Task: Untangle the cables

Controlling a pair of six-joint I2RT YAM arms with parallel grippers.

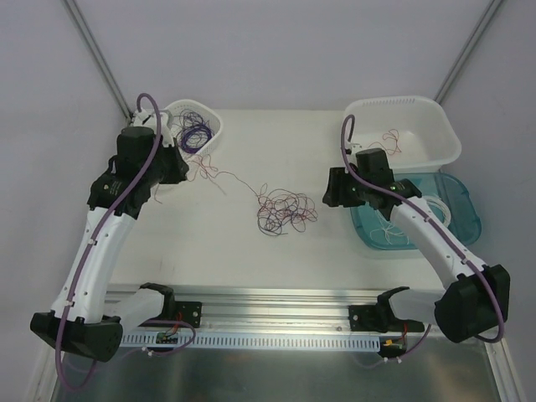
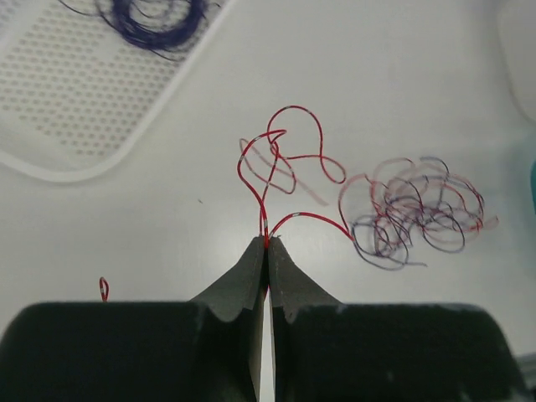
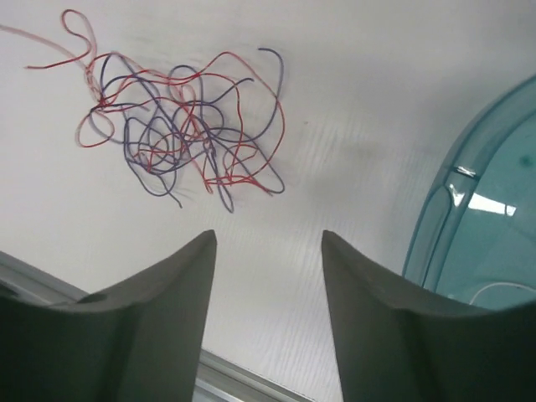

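Note:
A tangle of thin red and dark purple cables (image 1: pixel 285 211) lies at the table's middle. It also shows in the left wrist view (image 2: pixel 414 213) and the right wrist view (image 3: pixel 180 126). My left gripper (image 1: pixel 186 167) is shut, and its tips (image 2: pixel 266 240) pinch a red cable (image 2: pixel 289 146). This cable curls in loops ahead of the tips and runs right into the tangle. My right gripper (image 1: pixel 328 191) is open and empty (image 3: pixel 268 239). It sits just right of the tangle and is not touching it.
A white perforated basket (image 1: pixel 213 126) at the back left holds dark purple cables (image 1: pixel 194 134). A white bin (image 1: pixel 435 126) at the back right holds a red cable (image 1: pixel 391 140). A teal tray (image 1: pixel 461 209) in front of it holds white cables (image 1: pixel 387 230). A metal rail (image 1: pixel 276 310) runs along the near edge.

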